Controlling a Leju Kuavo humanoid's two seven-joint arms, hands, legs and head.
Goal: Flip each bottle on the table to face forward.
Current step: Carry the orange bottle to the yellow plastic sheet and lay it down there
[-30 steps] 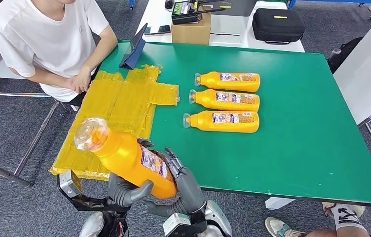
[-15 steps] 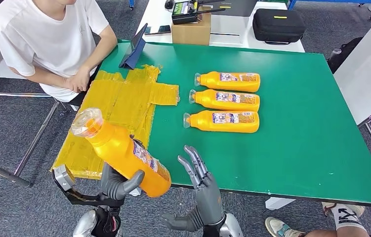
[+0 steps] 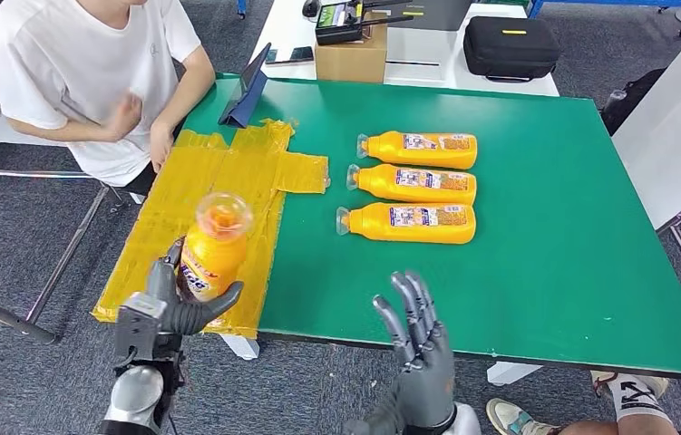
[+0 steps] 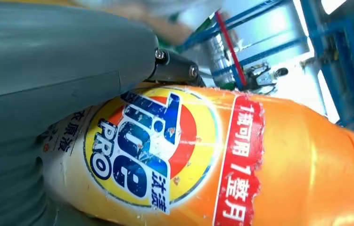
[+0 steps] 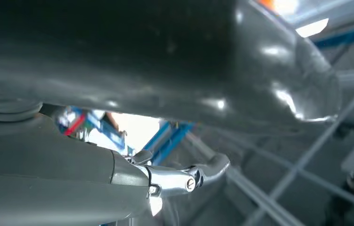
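A: What has changed since the earlier frames?

B: The held bottle [image 3: 212, 249] has swung from a slanted lie across both hands to cap-up, gripped by the left hand [image 3: 169, 304] alone. The right hand [image 3: 420, 340] has let go and drawn back to the near table edge, fingers spread, holding nothing.

A: Where does the bottle sit now?

B: Off the surface, over the near left part of the table [image 3: 545, 263], above the yellow taped patch [image 3: 218, 181]. Three more bottles [image 3: 413, 178] lie in a row further off, caps pointing left, well apart from both hands. A seated person [image 3: 92, 72] is at the far left.

A: How should the step be done well?

B: In my judgement, lower the bottle gently, keep the grip firm low on the body, and confirm the label faces the right way before letting go.

A: Do the views differ?

B: The left wrist view shows the round printed logo and red strip on the label, thumb pressed beside it; the head view leaves that print unreadable.
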